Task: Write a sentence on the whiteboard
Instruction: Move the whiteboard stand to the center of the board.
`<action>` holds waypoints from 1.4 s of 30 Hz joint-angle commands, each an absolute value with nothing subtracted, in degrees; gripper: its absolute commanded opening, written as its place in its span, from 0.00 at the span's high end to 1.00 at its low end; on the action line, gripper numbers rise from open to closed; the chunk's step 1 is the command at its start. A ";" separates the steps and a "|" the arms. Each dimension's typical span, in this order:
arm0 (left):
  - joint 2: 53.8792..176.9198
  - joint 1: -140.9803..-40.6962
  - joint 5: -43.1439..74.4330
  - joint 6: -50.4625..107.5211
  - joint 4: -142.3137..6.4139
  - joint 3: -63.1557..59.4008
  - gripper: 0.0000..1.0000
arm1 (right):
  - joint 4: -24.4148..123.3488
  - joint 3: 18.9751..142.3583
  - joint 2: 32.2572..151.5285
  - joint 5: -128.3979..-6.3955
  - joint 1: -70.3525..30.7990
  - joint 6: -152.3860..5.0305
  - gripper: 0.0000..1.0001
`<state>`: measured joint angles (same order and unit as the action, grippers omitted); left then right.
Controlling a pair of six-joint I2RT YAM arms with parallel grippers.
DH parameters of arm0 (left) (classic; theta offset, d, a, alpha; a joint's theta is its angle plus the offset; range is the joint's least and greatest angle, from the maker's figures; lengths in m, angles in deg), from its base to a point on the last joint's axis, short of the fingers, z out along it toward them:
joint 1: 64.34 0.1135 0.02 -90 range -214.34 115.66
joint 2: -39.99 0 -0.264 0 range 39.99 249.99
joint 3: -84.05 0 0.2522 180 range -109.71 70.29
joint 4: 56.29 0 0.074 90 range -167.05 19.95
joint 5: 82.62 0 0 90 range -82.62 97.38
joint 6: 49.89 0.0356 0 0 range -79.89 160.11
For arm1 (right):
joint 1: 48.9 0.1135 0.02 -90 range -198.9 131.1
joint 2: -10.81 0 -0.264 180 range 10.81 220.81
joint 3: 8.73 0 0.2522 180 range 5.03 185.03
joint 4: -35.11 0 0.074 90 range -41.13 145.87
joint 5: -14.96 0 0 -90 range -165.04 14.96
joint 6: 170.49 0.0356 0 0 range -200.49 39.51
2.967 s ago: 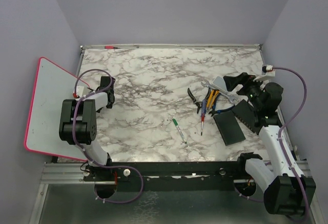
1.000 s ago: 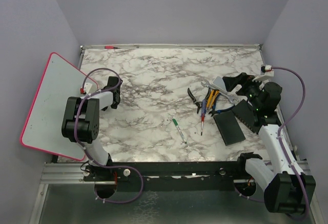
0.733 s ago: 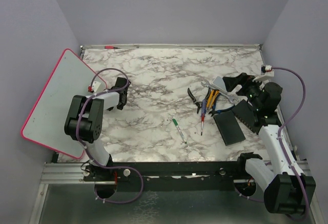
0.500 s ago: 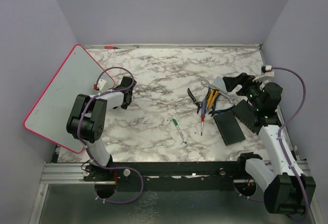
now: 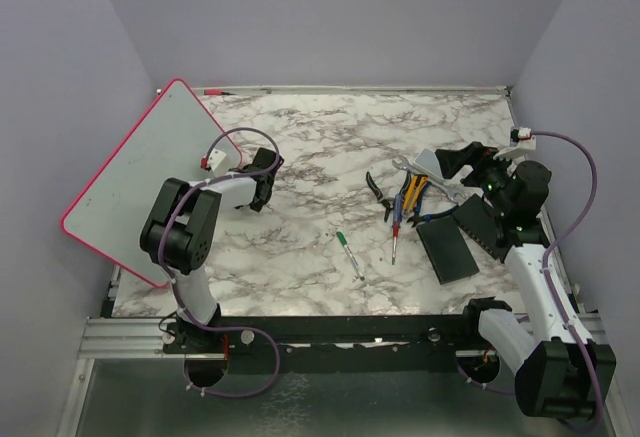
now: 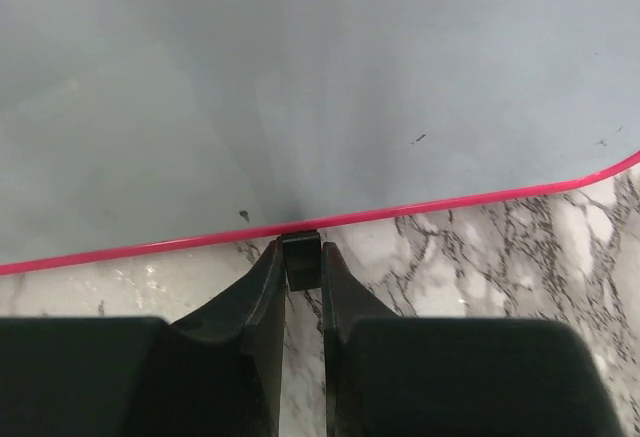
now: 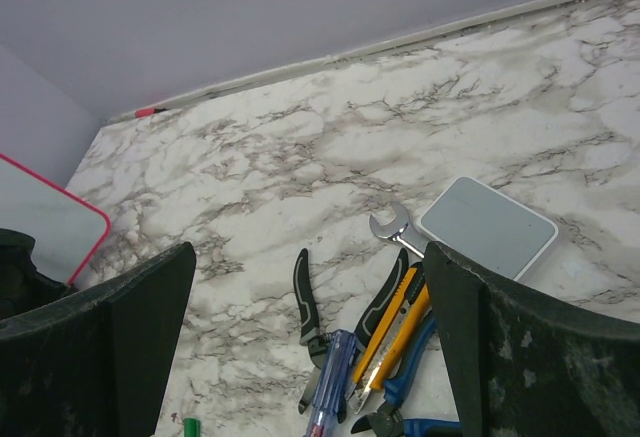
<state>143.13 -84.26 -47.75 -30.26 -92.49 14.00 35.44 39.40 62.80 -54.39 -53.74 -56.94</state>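
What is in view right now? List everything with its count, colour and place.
whiteboard: 1, white with pink rim, left side, tilted up
pen: 1, green, table centre
tools: small pile, black, yellow, blue and red handles, right of centre
black pads: 2, black, right side by the tools
grey pad: 1, pale grey, beyond the tools
red stick: 1, red, far-left rail
table: 1, marbled white
left gripper: 1, black, shut on the whiteboard's rim
right gripper: 1, black, open above the tools

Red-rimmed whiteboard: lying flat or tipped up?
Tipped up: the white red-rimmed whiteboard slants over the left edge of the marble table, left gripper clamped on its rim.
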 commanded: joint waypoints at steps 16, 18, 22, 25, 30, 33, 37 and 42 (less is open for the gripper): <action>150.33 -94.59 -50.37 -33.81 -92.17 3.15 1.00 | 36.89 39.49 61.79 -55.36 -53.91 -57.63 0.00; 151.14 -95.49 -50.29 -34.12 -92.53 1.94 1.00 | 36.96 39.49 61.79 -55.27 -53.91 -57.64 0.00; 153.42 -97.39 -50.54 -34.20 -93.37 -0.83 1.00 | 36.91 39.41 61.74 -55.32 -53.91 -57.64 0.00; 155.21 -99.03 -50.57 -34.20 -93.85 -3.20 1.00 | 36.92 39.40 61.79 -55.29 -53.91 -57.59 0.00; 157.86 -101.54 -50.71 -34.25 -94.56 -6.57 1.00 | 37.07 39.47 61.62 -55.35 -53.90 -57.65 0.00; 159.61 -103.00 -50.48 -33.80 -94.81 -9.13 1.00 | 37.12 39.44 61.61 -55.33 -53.90 -57.64 0.00; 161.64 -104.78 -50.54 -33.42 -95.18 -12.20 1.00 | 37.11 39.39 61.57 -55.29 -53.91 -57.71 0.00; 163.89 -106.71 -50.27 -33.15 -95.54 -15.28 1.00 | 37.10 39.40 61.55 -55.40 -53.91 -57.66 0.00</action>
<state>162.01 -104.24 -50.72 -32.20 -98.09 -11.57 35.55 39.42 62.45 -54.46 -53.74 -56.96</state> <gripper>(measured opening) 0.168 0.997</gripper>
